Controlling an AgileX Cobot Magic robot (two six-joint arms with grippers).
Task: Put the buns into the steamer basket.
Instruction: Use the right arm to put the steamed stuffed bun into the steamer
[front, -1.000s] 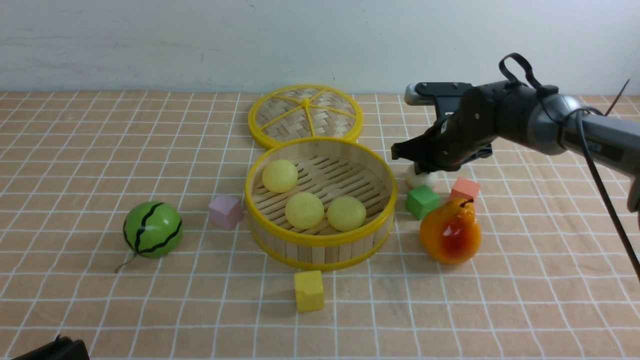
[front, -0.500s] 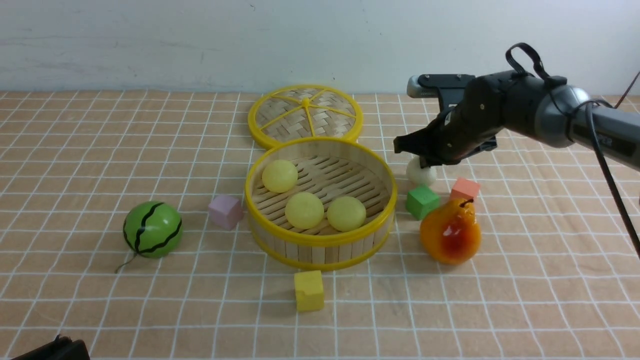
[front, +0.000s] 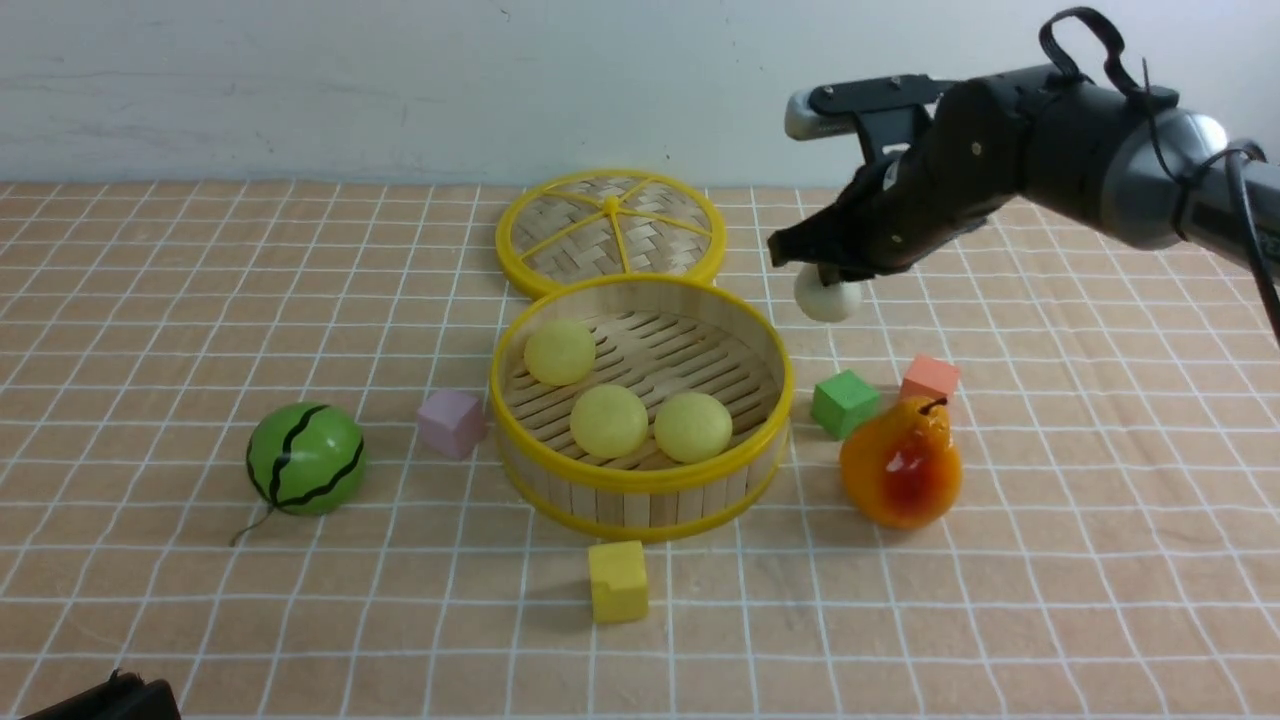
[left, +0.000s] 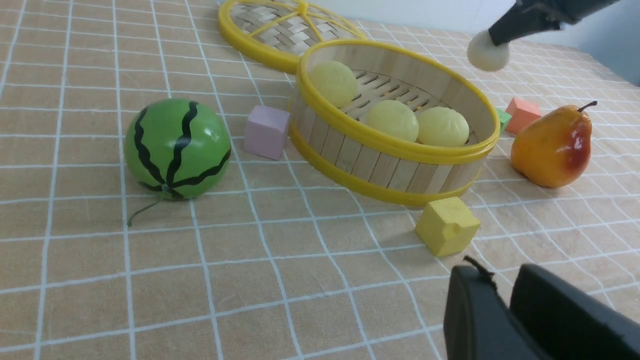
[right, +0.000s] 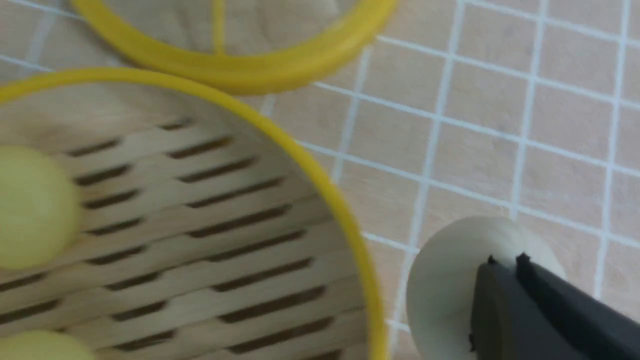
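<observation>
**Fourth bun held in the air beside the basket**

The steamer basket (front: 640, 478) stands mid-table with its lid (front: 610, 230) lying flat just behind it. The right gripper (front: 825, 275) hangs above the table just outside the basket's right rim. Nearer the camera on that side sit the pear (front: 902, 465) and the green cube (front: 845, 403). The left gripper (left: 507, 287) is raised by the near edge, its jaws a thin slit apart with nothing between them.

Three yellow buns (front: 609, 421) lie on the basket's slatted floor, leaving the far right slats bare. The white bun (front: 828, 297) is clear of the cloth, and the right jaws are pinched shut on its top.

This looks like the carry of the last bun. The next move calls for travel to the robot's left, high enough to clear the rim. The bun should then come down over the bare slats before the jaws let go. The pinch looks shallow on a soft ball, so a smooth, unhurried carry seems wise.
</observation>
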